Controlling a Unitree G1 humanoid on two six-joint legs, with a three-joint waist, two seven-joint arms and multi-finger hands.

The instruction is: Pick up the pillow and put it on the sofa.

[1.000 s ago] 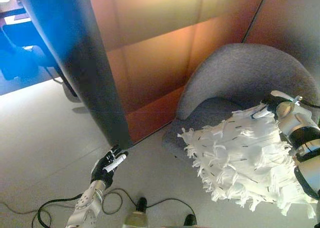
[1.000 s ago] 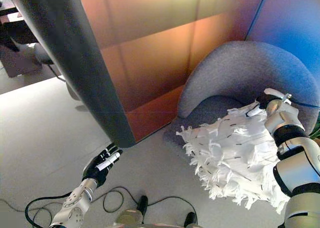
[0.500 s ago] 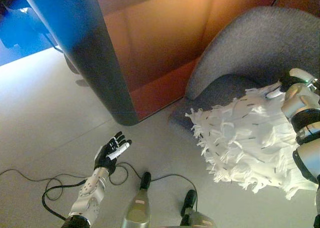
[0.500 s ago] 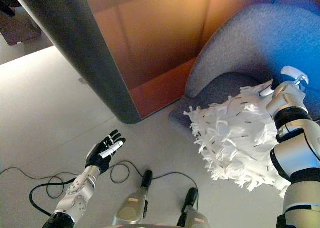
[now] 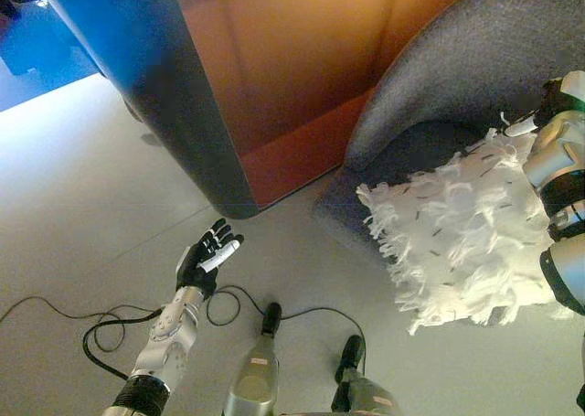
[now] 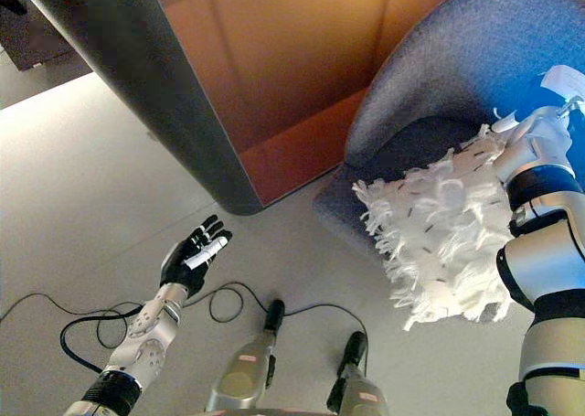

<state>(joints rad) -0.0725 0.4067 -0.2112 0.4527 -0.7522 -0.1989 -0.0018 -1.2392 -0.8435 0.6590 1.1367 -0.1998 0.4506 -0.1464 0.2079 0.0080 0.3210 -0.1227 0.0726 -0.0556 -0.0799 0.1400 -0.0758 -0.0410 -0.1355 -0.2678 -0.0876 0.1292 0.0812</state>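
A white fringed pillow (image 5: 457, 233) hangs over the front edge of the grey round-backed sofa chair (image 5: 457, 59) at the right. Its upper part lies above the seat and its lower fringe hangs past the seat's front. My right hand (image 5: 548, 105) has let go of the pillow's top right corner; a white fingertip shows over the edge and the other fingers are hidden behind the fringe. At the lower left my left hand (image 5: 206, 256) is held open, palm up, above the floor and far from the pillow.
A dark grey column (image 5: 164, 96) slants down to the floor left of the sofa. An orange-brown wall panel (image 5: 292, 59) stands behind it. Pale floor (image 5: 73, 206) stretches to the left.
The camera has tilted down. My right hand has carried the pillow a little further back over the sofa seat. The left hand stays open at the lower left.
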